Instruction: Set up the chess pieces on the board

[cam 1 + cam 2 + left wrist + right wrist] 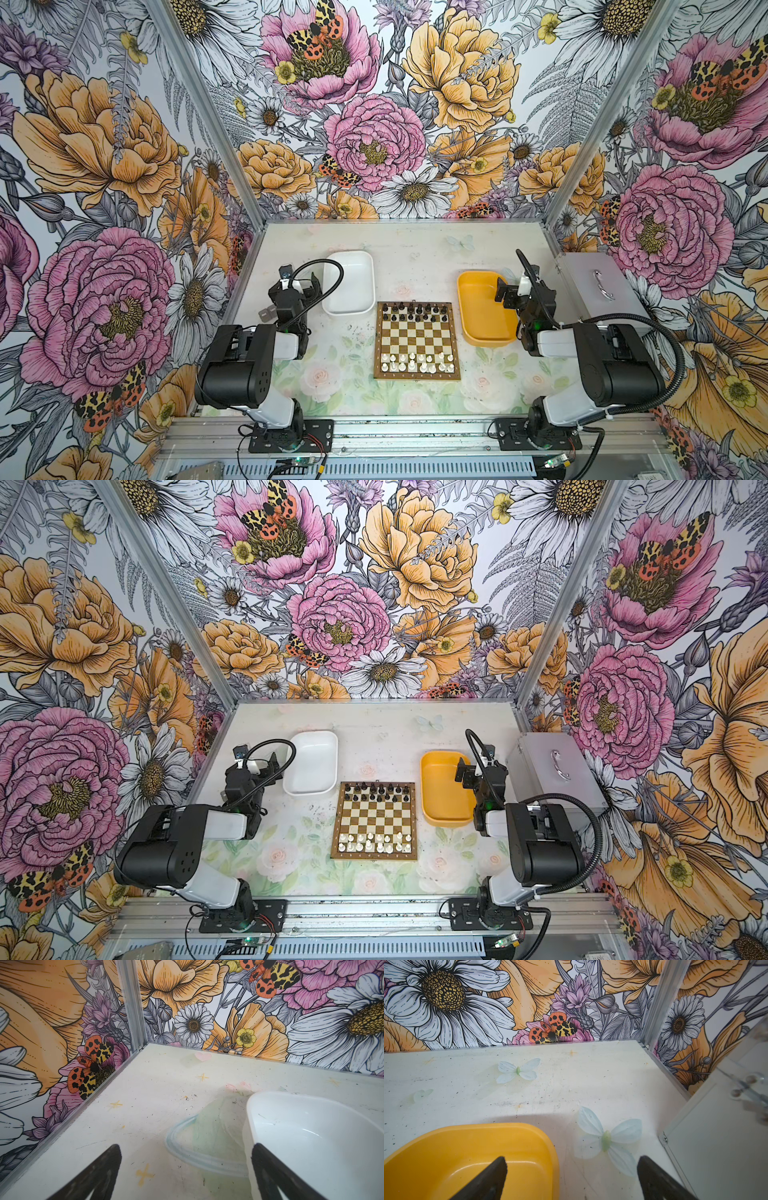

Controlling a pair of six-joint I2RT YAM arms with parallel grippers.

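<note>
Apparently done: brown-and-cream checked wooden board (417, 338) with black pieces (419, 309), white pieces (411, 363) ranked at opposite ends; empty white tray (353, 286), empty yellow tray (478, 309); left end effector (186, 1147), right end effector (572, 1157) agape, unladen.

Both end effectors (186, 1146) (571, 1157) wide-jawed, empty

chess pieces (420, 309): on board (417, 338), far and near rows
left tray (349, 286): behind-left of board
right tray (482, 322): just right of board
</note>
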